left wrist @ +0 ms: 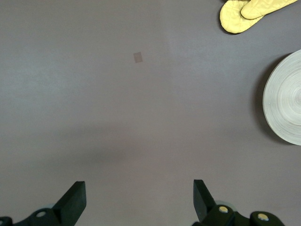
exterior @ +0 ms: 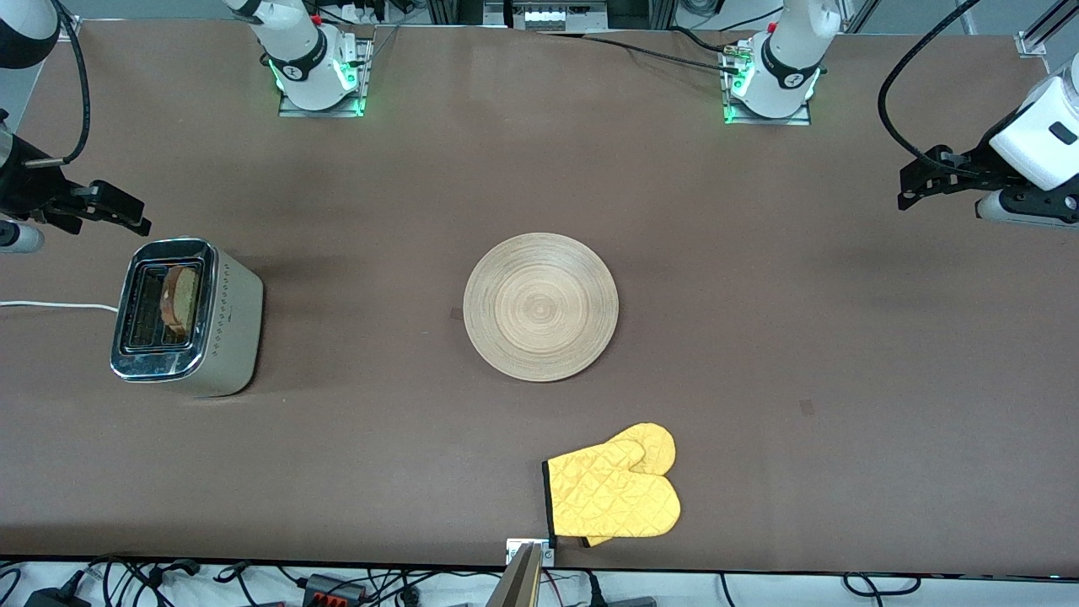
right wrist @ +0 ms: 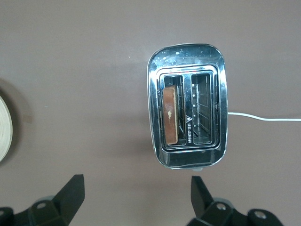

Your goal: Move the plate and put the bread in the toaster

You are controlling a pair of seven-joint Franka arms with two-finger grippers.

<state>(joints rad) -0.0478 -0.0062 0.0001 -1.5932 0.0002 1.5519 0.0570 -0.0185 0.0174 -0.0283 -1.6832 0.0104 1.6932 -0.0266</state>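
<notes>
Tabletop [exterior: 759, 295]: brown surface, carrying four items.

Toaster [exterior: 187, 316]: stands upright near the edge at the right arm's end of the tabletop, roughly midway between the edge along the robots' bases and the edge nearest the front camera. Both slots face up. A white cord [exterior: 55, 306] runs from it toward that same end edge.

Bread [exterior: 180, 297]: one slice stands on edge inside one of the toaster's two slots, the one closer to the tabletop's centre. The right wrist view shows its brown crust [right wrist: 170, 115] seated within the slot frame; the neighbouring slot shows only wire guides.

Plate [exterior: 540, 307]: lies flat at about the centre of the tabletop, well apart from the toaster. Nothing rests on it.

Oven mitt [exterior: 615, 489]: yellow, quilted, lying flat close to the edge nearest the front camera, nearer to that camera than the plate and apart from it. Its dark-trimmed cuff points toward the right arm's end.

Left claw [exterior: 906, 190]: held in the air over bare tabletop near the edge at the left arm's end. Fingers [left wrist: 75, 200] stand wide apart, nothing between them. Its wrist view takes in part of the plate rim and the mitt's tips.

Right claw [exterior: 139, 221]: held in the air at the right arm's end, just beside the toaster on the side toward the robots' bases. Fingers [right wrist: 70, 195] stand wide apart, gripping nothing.
</notes>
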